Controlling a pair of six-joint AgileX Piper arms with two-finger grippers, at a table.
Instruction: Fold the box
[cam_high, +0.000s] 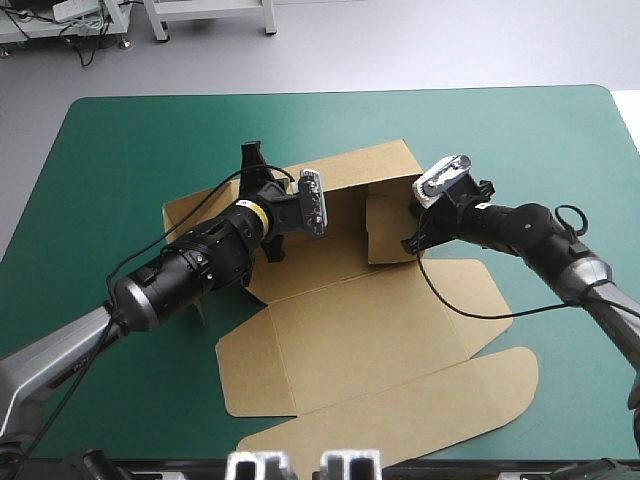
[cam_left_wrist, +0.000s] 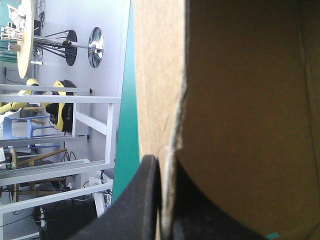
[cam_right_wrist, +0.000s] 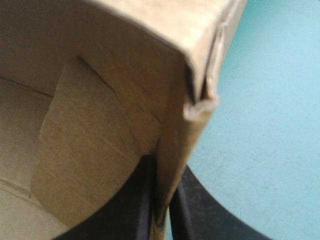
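Tools (cam_left_wrist: 162, 172) (cam_right_wrist: 162, 167) pinched tight on box (cam_high: 380, 320) walls

Table (cam_high: 540, 140), teal-green cover (cam_high: 120, 150) over it

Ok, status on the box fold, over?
Left tool shut on box, far wall. Right tool shut on right corner wall. Far walls raised, lid panel flat. Nothing in the way.

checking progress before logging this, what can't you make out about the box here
- High view: the left arm covers the left side of the box.
- Left wrist view: the wall in the left gripper hides the rest of the box.
- Right wrist view: the corner ahead of the right gripper is blurred; tuck unclear.
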